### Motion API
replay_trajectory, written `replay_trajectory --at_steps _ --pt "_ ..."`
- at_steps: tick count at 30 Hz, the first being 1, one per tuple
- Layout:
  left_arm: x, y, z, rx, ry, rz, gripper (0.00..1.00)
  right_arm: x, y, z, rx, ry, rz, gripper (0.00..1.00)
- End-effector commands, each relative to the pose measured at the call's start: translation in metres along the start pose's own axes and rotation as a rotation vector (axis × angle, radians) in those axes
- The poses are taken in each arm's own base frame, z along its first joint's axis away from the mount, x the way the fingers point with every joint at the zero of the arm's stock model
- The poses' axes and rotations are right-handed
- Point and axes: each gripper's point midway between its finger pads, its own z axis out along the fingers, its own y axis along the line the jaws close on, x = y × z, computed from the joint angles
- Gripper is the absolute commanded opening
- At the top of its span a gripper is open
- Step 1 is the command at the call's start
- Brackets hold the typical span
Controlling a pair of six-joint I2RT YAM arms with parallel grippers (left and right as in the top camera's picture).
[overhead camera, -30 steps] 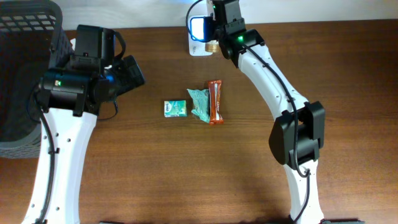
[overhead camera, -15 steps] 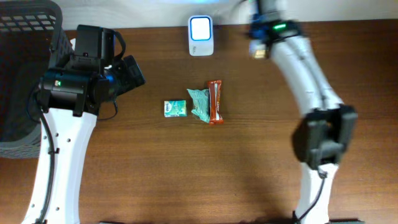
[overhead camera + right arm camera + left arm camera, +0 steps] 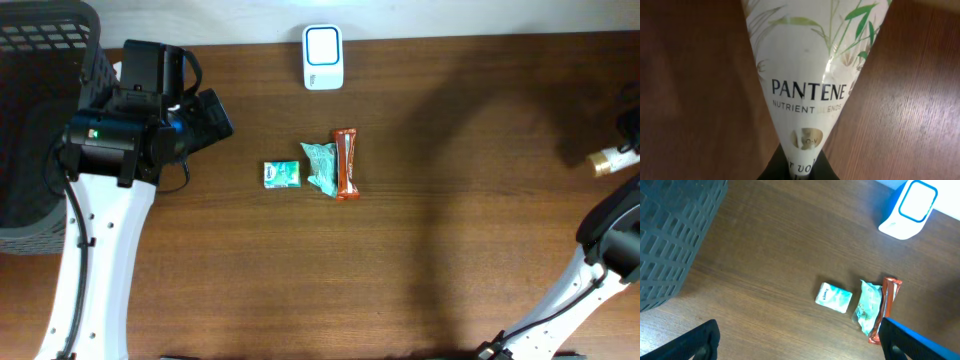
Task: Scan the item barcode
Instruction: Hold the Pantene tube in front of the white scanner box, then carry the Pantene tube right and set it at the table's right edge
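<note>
My right gripper (image 3: 800, 169) is shut on a white Pantene tube (image 3: 810, 75) printed with green leaves; the tube fills the right wrist view above the wooden table. From overhead the tube's gold cap (image 3: 603, 160) and part of its white body show, at the far right edge. The white scanner (image 3: 323, 57) with a blue-ringed window stands at the back centre, far from the tube. My left gripper (image 3: 205, 115) hovers open at the left; its dark fingertips (image 3: 700, 342) frame bare table, and the scanner (image 3: 907, 207) sits at the top right of the left wrist view.
A small green packet (image 3: 282, 174), a teal pouch (image 3: 320, 166) and a red-brown bar (image 3: 345, 163) lie together mid-table. A dark mesh basket (image 3: 40, 100) stands at the left edge, beside the left arm.
The right arm has swung from over the scanner at the back centre out to the far right edge, carrying the tube. The left arm has stayed put.
</note>
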Motion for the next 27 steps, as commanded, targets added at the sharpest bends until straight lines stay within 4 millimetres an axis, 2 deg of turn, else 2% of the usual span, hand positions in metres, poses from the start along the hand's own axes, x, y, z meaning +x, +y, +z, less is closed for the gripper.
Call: replay_trajectory --at_steps 1,2,4,5,6,8,10,12,13,14,15,17,19,20,23,25,27 --pt "-0.001 0.0 -0.002 0.001 -0.006 0.014 0.99 -0.004 -0.01 0.016 0.008 0.016 0.093 0.09" --pt "-0.001 0.0 -0.002 0.002 -0.006 0.014 0.99 -0.002 -0.011 0.016 0.01 0.023 0.082 0.18" --pt "-0.001 0.0 -0.002 0.001 -0.006 0.014 0.99 -0.001 0.001 0.01 -0.048 0.033 -0.047 0.48" --pt "-0.001 0.0 -0.002 0.001 -0.006 0.014 0.99 -0.001 0.011 0.001 -0.095 0.038 -0.117 0.73" --pt "-0.001 0.0 -0.002 0.001 -0.006 0.014 0.99 -0.002 0.023 -0.019 -0.152 0.035 -0.172 0.93" --pt "-0.001 0.0 -0.002 0.001 -0.006 0.014 0.99 -0.007 0.043 -0.062 -0.244 0.006 -0.203 0.94" --pt "-0.001 0.0 -0.002 0.001 -0.006 0.014 0.99 0.004 0.076 -0.108 -0.415 0.015 -0.282 0.94" --pt "-0.001 0.0 -0.002 0.001 -0.006 0.014 0.99 0.05 0.13 -0.185 -0.76 0.096 -0.451 0.94" --pt "-0.001 0.0 -0.002 0.001 -0.006 0.014 0.99 0.085 0.151 -0.221 -0.928 0.17 -0.547 0.94" --pt "-0.001 0.0 -0.002 0.001 -0.006 0.014 0.99 0.121 0.164 -0.247 -1.033 0.258 -0.621 0.93" --pt "-0.001 0.0 -0.002 0.001 -0.006 0.014 0.99 0.162 0.17 -0.259 -1.041 0.354 -0.685 0.94" --pt "-0.001 0.0 -0.002 0.001 -0.006 0.014 0.99 0.22 0.173 -0.267 -0.989 0.419 -0.844 0.94" --pt "-0.001 0.0 -0.002 0.001 -0.006 0.014 0.99 0.275 0.177 -0.264 -0.885 0.441 -0.982 0.94" --pt "-0.001 0.0 -0.002 0.002 -0.006 0.014 0.99 0.318 0.179 -0.26 -0.819 0.45 -1.085 0.93" --pt "-0.001 0.0 -0.002 0.001 -0.006 0.014 0.99 0.38 0.177 -0.252 -0.732 0.463 -1.23 0.94" --pt "-0.001 0.0 -0.002 0.001 -0.006 0.014 0.99 0.409 0.173 -0.246 -0.714 0.499 -1.279 0.94" --pt "-0.001 0.0 -0.002 0.001 -0.006 0.014 0.99 0.438 0.168 -0.237 -0.745 0.611 -1.285 0.93"
